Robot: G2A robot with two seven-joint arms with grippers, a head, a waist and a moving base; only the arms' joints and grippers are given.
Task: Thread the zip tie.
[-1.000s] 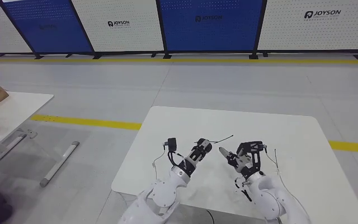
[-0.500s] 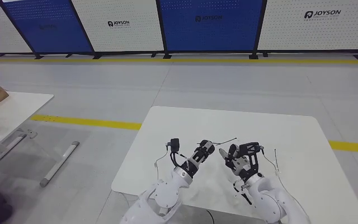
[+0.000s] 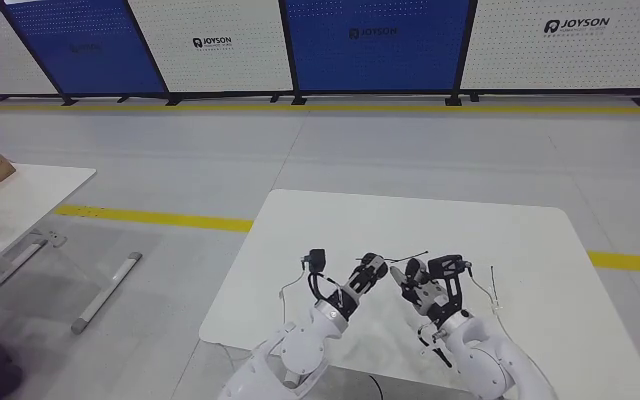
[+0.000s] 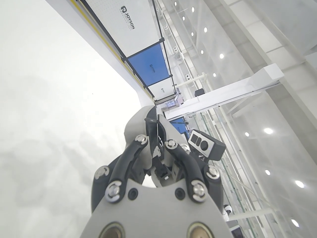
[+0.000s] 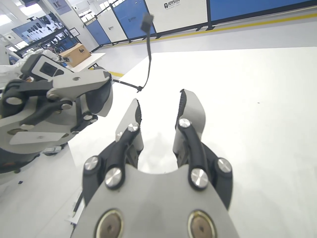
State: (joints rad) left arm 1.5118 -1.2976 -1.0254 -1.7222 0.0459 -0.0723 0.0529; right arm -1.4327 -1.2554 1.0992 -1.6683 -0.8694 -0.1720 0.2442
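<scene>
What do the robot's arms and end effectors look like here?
The left arm and right arm have glossy white rounded shells. The left end effector and right end effector match: a grey metal base plate, black linkage bars with round silver bolts, and two pale curved fingers with black ribbed lining. A thin black cable loops at the left wrist.
</scene>
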